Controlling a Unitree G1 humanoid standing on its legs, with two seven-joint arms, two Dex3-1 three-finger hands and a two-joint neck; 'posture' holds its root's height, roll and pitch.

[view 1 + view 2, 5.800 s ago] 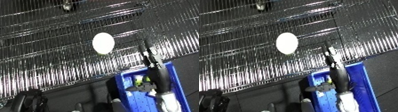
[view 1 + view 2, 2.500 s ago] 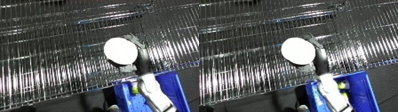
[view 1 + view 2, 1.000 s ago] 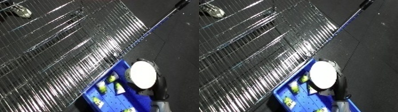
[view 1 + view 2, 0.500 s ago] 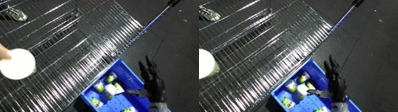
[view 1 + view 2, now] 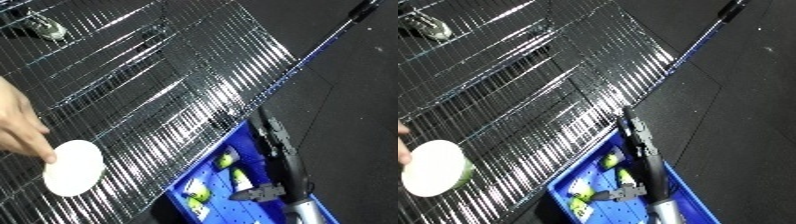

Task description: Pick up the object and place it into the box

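Reaching over a blue bin, the robot's right hand holds nothing, its black fingers straight and pressed together, pointing toward a shiny wire rack just beside the bin. Small yellow-green pieces lie inside the bin. Well apart to the left, a white round disc is held above the rack at its edge by a person's hand. Dark floor lies to the right.

Both head-mounted eyes look steeply down (tilted), sharing the wire rack and blue bin below.
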